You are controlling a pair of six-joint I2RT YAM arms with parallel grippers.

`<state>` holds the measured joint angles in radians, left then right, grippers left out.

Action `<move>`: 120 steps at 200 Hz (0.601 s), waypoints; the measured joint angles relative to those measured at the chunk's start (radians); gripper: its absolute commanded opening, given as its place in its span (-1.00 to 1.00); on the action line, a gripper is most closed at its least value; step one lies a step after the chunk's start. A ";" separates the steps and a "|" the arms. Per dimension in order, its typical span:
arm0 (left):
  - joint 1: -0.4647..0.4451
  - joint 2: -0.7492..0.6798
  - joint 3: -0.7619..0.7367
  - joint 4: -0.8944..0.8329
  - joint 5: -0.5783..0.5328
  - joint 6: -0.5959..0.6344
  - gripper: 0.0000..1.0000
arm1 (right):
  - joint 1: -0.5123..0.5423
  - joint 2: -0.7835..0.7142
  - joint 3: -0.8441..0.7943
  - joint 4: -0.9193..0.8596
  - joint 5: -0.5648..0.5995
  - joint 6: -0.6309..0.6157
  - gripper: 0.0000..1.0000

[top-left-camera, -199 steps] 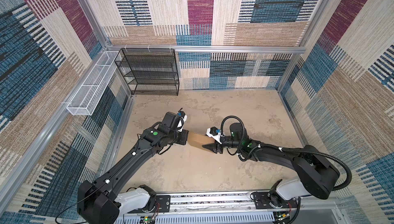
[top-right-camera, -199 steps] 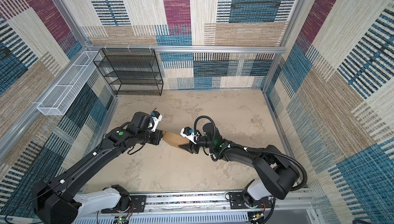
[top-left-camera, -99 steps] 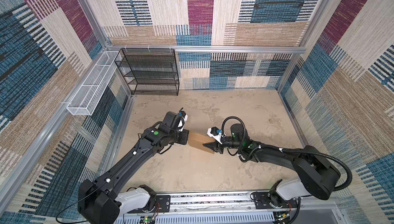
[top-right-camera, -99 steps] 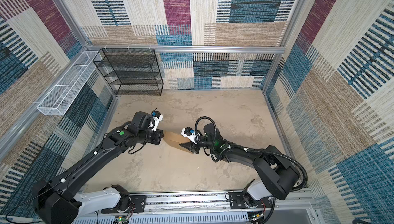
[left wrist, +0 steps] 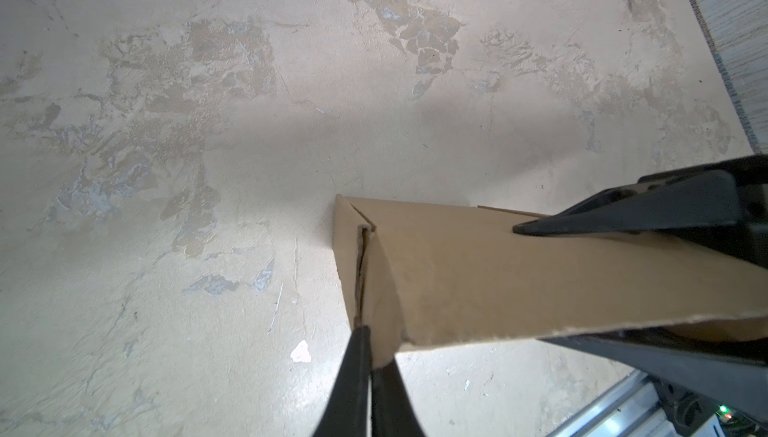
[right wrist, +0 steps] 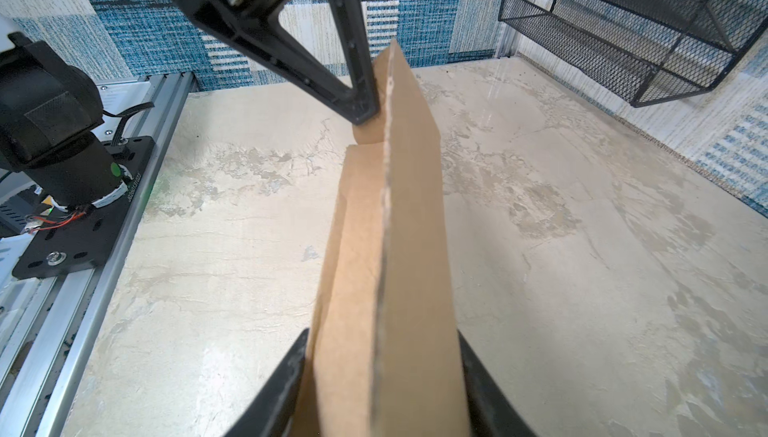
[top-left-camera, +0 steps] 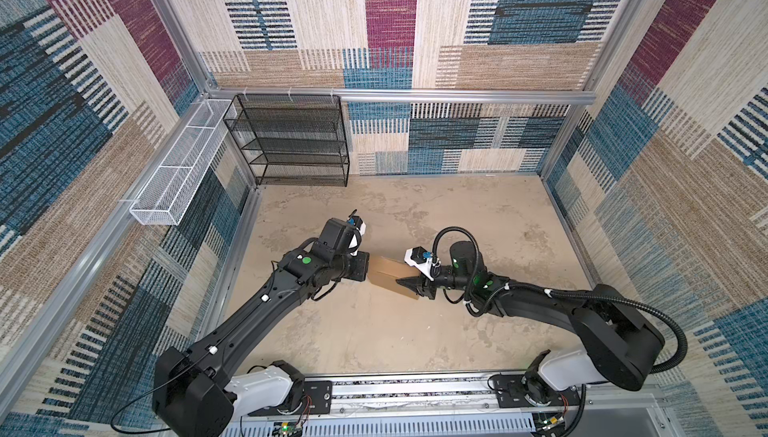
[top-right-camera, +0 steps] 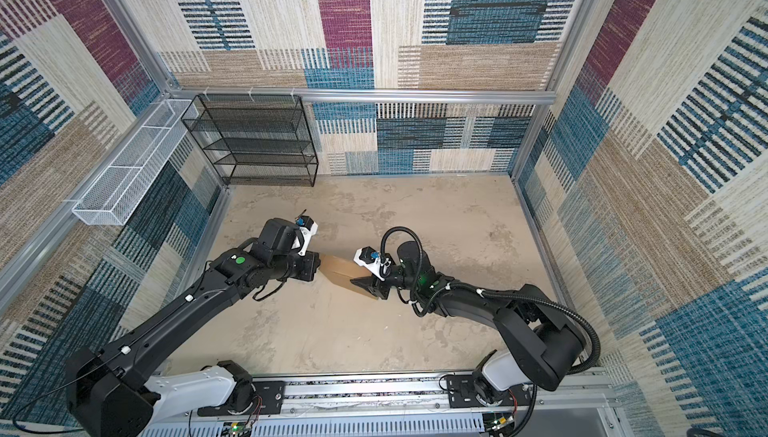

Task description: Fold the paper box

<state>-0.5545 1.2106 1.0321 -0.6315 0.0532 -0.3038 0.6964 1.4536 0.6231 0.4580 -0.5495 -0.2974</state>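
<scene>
the left gripper (left wrist: 366, 333) is pinched almost shut on a rounded tab (left wrist: 384, 341) at one end of the paper box (left wrist: 519, 281), as it was a second ago. the right gripper (right wrist: 382, 354) has narrowed from a wider gape. it now stands at a middling width, one finger on each broad face of the box's other end, so it reads as clamped on the cardboard.

in both top views the box (top-left-camera: 384, 272) spans the gap between the two grippers, near the middle of the table (top-left-camera: 374, 339), and has barely shifted. the pictures don't settle whether its lower edge rests on the table.

i judge the box is already opened out into a body with depth. with both ends now held, the left tab can probably be tucked or creased against a steady counter-hold.
</scene>
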 measured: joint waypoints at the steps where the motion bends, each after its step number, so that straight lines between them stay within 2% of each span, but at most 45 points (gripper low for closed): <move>1: 0.000 0.000 0.000 0.000 -0.001 0.000 -0.78 | 0.000 0.000 0.000 0.000 0.000 0.000 -0.14; 47: 0.000 0.000 -0.002 0.005 -0.025 -0.010 -0.72 | 0.002 0.003 0.000 0.001 -0.014 -0.010 -0.16; 87: 0.000 0.000 -0.006 0.016 -0.028 -0.014 -0.80 | 0.002 0.006 0.000 0.005 -0.019 -0.011 -0.18; 120: 0.000 0.000 -0.015 0.036 -0.027 -0.023 -0.77 | 0.000 0.010 0.000 0.008 -0.019 -0.011 -0.18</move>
<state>-0.5549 1.2110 1.0172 -0.5957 0.0257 -0.3264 0.6964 1.4631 0.6235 0.4660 -0.5686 -0.3080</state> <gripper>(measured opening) 0.102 0.491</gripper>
